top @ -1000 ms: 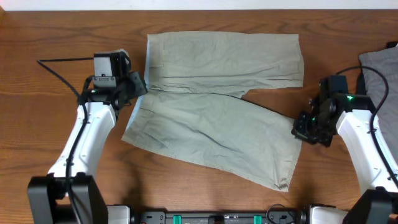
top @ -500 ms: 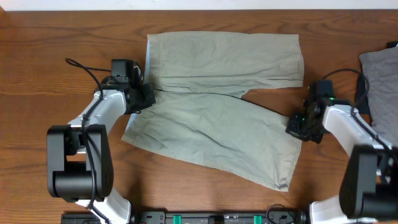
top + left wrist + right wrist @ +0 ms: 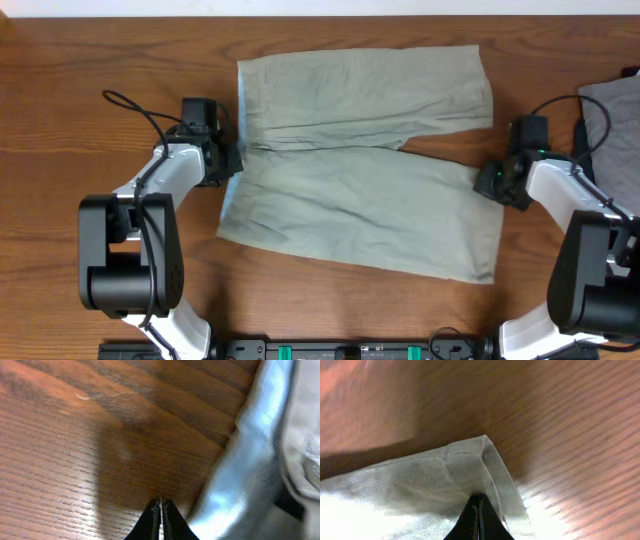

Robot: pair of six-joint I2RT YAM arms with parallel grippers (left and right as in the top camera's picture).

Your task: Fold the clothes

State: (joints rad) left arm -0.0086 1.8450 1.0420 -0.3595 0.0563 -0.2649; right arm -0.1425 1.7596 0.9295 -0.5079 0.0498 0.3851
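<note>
The pale khaki shorts (image 3: 360,210) lie flat on the wooden table (image 3: 80,60), waistband to the left and both legs pointing right. My left gripper (image 3: 232,158) sits at the waistband's left edge. In the left wrist view it (image 3: 161,502) is shut over bare wood, with the shorts' pale edge (image 3: 260,435) just beside its right finger. My right gripper (image 3: 488,180) is at the top right corner of the near leg. Seen from the right wrist, it (image 3: 478,496) is shut on the hem corner of the shorts (image 3: 420,480).
A grey garment (image 3: 612,110) lies at the table's right edge, just behind my right arm. A black cable (image 3: 130,105) loops over the wood to the left of my left arm.
The right gripper moved toward the far side with the near leg's hem, swinging that leg up alongside the far one. The left gripper stayed at the waistband and closed fully.
</note>
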